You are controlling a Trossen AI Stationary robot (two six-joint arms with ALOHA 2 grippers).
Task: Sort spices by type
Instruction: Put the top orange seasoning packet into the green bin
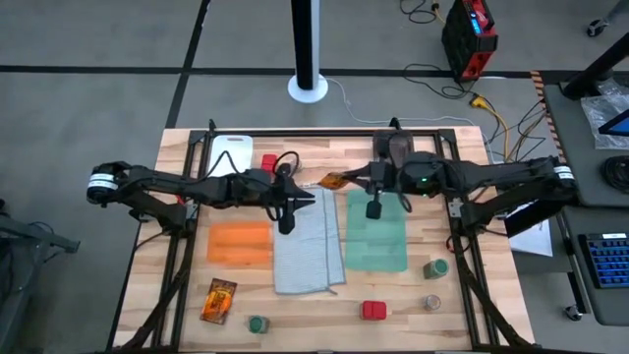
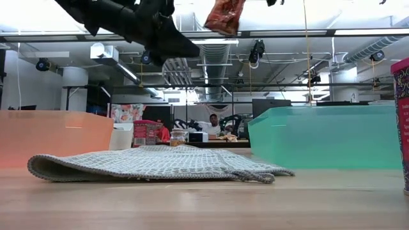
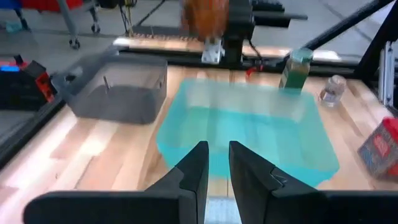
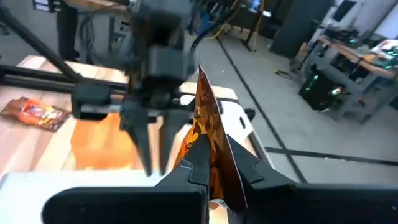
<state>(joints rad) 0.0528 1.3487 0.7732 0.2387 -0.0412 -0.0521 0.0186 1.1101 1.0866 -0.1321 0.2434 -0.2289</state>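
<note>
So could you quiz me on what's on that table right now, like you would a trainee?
1. True or false: the right gripper is shut on an orange packet.
2. Which thing lies between the other two: A) orange bin B) grey cloth C) green bin?
3. Fill in: the second packet lies on the bare wood nearest the ______ bin.

Key: 1 true. 2 B. 3 orange.

wooden table [image 1: 187, 295], cloth, bins, spices [image 1: 372, 311]
</note>
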